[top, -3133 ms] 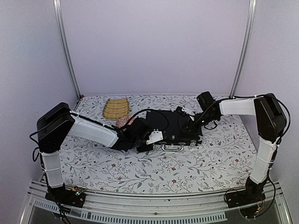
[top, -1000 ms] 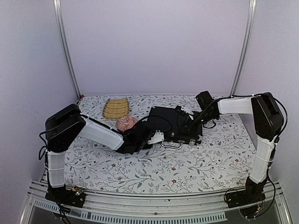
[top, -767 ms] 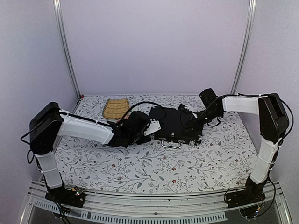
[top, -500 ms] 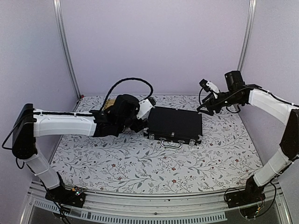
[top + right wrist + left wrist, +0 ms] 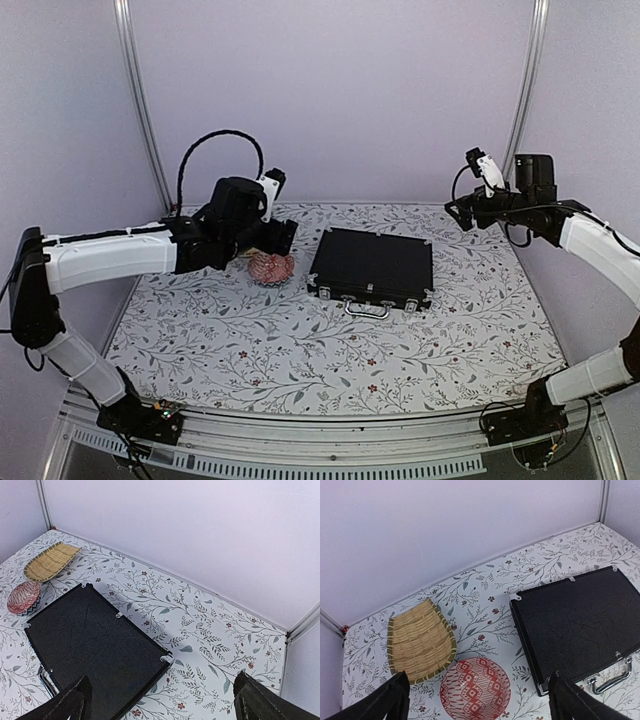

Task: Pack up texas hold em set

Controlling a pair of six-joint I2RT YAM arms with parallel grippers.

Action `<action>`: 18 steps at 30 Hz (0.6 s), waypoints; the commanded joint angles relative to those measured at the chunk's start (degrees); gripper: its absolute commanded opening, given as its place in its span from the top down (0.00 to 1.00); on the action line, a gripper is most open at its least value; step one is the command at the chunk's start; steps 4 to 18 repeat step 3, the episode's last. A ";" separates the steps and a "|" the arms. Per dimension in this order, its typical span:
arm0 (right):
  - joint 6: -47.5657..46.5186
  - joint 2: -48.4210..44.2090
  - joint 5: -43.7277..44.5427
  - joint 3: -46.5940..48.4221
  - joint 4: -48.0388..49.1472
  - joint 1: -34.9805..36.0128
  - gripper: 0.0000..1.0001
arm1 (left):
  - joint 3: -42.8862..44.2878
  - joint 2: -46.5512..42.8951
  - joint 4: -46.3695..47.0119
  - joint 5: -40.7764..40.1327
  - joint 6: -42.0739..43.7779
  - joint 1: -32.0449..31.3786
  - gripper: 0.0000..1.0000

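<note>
1. Both arms have come up off the briefcase [image 5: 372, 265]. A moment ago they were pressed down against it; now one hangs at the upper left of the overhead view and the other at the upper right.
2. From where I stand, the left fingers [image 5: 390, 702] are spread wide with nothing between them.
3. The right fingers [image 5: 70, 700] are just as wide apart and equally empty.
4. That black case lies flat in the middle of the counter [image 5: 330, 360] with its lid down. Its silver handle [image 5: 367, 311] points toward the lower edge of the frame.
5. I see no loose chips, discs or cards anywhere, so I'd judge the packing all but finished. I cannot tell whether the latches are snapped; checking them may be all that's left.
6. A pink-red patterned bowl [image 5: 270, 268] sits near the case's left end, not touching it. A tan slatted mat [image 5: 420, 640] lies just beyond the bowl.
</note>
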 commanded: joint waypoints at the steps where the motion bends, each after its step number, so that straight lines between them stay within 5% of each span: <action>1: 2.74 -1.62 -0.02 -1.19 3.41 -0.17 0.01 | -0.10 -0.43 0.07 2.91 -5.22 0.30 0.03; 18: 3.24 -0.92 -0.88 -1.41 3.35 -0.22 0.01 | 0.30 -0.05 -0.52 3.31 -5.51 0.31 0.03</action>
